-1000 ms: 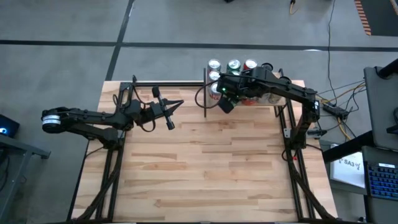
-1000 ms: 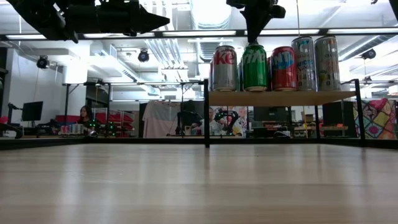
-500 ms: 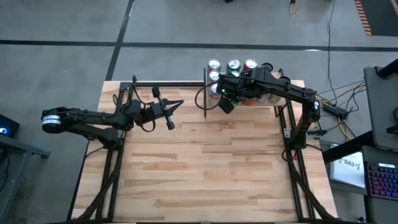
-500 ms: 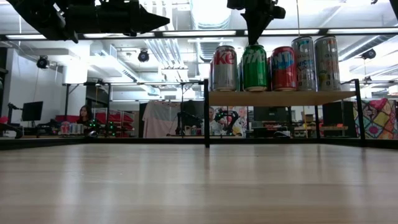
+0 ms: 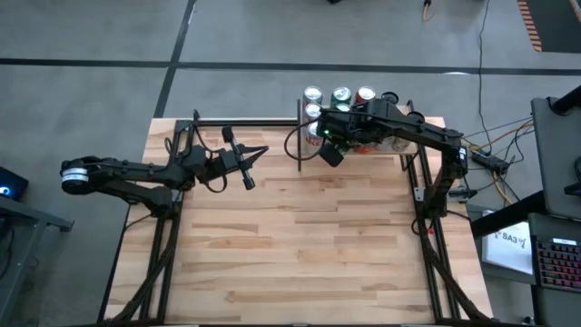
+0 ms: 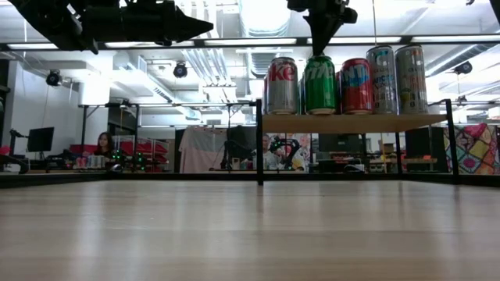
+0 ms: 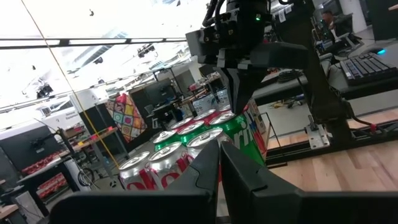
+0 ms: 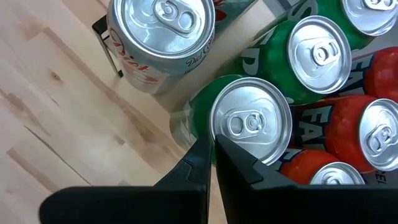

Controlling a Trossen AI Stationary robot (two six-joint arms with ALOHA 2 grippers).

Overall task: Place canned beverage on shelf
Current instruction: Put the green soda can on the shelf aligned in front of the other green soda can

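Directly above the green can (image 6: 320,84) hangs the right gripper (image 6: 320,48), its fingers pressed together and holding nothing; in the right wrist view the closed fingertips (image 8: 211,144) sit just off the can's silver lid (image 8: 251,122). That can stands upright on the shelf (image 6: 355,122), its long axis vertical and in line with the gripper, second in the front row beside the silver cola can (image 6: 282,85), with a red can (image 6: 356,85) on its other side and more cans behind. So the beverage appears already placed, and the move ahead, as I judge it, is a straight lift away from the green can, since any sideways drift could knock its close-packed neighbours. Farther out, the left gripper (image 5: 260,153) waits over the table well apart from the shelf, also pinched shut and empty, pointing toward the cans. The right arm is plainly the nearer one to the green can.
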